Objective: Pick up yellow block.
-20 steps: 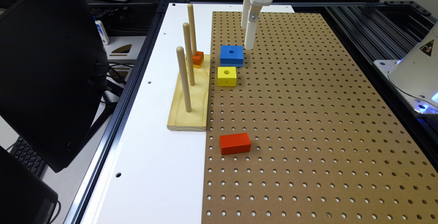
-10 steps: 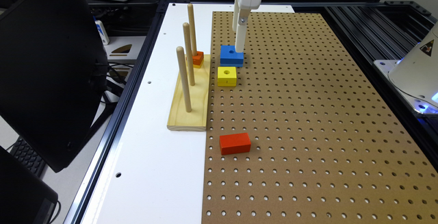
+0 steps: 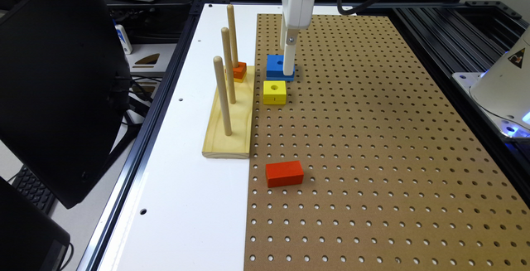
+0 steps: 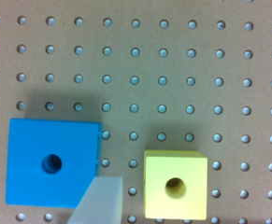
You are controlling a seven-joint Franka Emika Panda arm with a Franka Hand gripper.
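The yellow block (image 3: 274,92) is sitting untouched on the pegboard (image 3: 372,146), just beside the blue block (image 3: 276,65). The gripper (image 4: 187,205) is hanging with jaws spread wide, above the yellow block; lowering, closing and lifting are waiting.

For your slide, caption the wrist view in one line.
Open gripper hovering above the yellow block, blue block beside it, on the pegboard.

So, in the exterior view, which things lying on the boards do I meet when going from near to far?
red block → wooden peg base → yellow block → blue block
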